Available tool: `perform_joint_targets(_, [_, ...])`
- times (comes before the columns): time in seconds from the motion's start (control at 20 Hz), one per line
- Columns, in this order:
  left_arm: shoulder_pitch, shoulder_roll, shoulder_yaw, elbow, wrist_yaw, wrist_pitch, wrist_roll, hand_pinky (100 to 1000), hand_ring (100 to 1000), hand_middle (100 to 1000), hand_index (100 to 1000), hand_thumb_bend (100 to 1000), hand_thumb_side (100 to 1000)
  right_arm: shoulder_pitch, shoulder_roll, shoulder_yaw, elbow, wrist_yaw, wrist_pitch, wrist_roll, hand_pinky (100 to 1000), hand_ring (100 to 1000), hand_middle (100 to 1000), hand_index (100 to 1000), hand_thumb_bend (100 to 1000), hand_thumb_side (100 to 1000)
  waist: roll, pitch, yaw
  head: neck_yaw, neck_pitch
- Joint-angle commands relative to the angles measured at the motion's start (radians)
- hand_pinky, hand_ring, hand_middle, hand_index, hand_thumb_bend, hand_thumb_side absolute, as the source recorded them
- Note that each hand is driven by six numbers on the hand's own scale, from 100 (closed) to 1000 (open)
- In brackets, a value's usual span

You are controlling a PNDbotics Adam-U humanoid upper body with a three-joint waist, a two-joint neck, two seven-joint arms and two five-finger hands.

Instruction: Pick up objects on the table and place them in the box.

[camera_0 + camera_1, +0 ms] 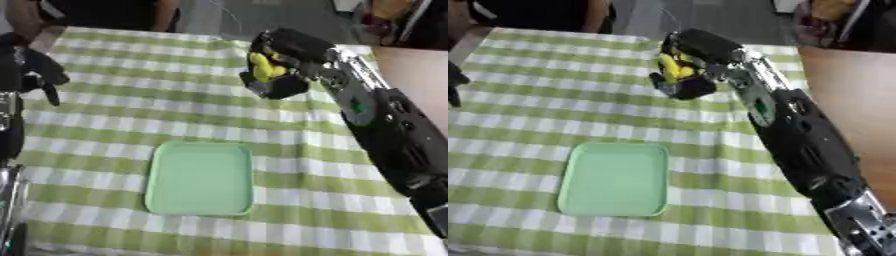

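One yellow object [263, 66] is enclosed in the curled fingers of the right hand [282, 65], raised above the far part of the worktop [114, 110] so it clears the cloth for transfer. The green tray [199, 178] lies nearer, empty, ready as the receptacle. The left hand [35, 67] waits at the left edge, fingers curled, holding nothing.

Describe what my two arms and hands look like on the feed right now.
The right arm is a bulky black forearm with silver metal plates near the wrist and a small green mark on a round silver joint; more silver shows by the elbow. The right hand is black. The left hand is black too, with slim dark fingers, above a silver-edged left arm.
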Motion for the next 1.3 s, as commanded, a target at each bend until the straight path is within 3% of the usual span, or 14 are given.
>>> perform_joint_targets(0.05, [-0.006, 0.014, -0.001, -0.020, 0.002, 0.000, -0.002, 232, 444, 466, 426, 670, 1000, -0.040, 0.017, 0.018, -0.048, -0.019, -0.012, 0.019, 100, 116, 285, 482, 100, 592, 0.005, -0.018, 0.002, -0.009, -0.015])
perform_joint_targets(0.45, [-0.010, 0.011, -0.003, -0.021, 0.005, -0.002, -0.005, 233, 444, 466, 426, 669, 1000, -0.057, 0.090, 0.039, -0.064, -0.042, -0.016, 0.050, 100, 108, 278, 481, 100, 594, 0.005, -0.018, 0.008, -0.016, -0.016])
perform_joint_targets(1.05, [-0.011, 0.011, -0.005, -0.022, 0.007, -0.003, -0.007, 233, 445, 467, 426, 668, 1000, -0.048, 0.122, 0.055, -0.081, -0.058, -0.022, 0.064, 100, 105, 275, 481, 100, 595, 0.005, -0.020, 0.008, -0.019, -0.015])
perform_joint_targets(1.3, [-0.013, 0.011, -0.006, -0.024, 0.007, -0.003, -0.008, 234, 445, 467, 427, 669, 1000, -0.034, 0.141, 0.087, -0.096, -0.073, -0.043, 0.081, 100, 106, 276, 481, 100, 595, 0.004, -0.020, 0.009, -0.020, -0.016])
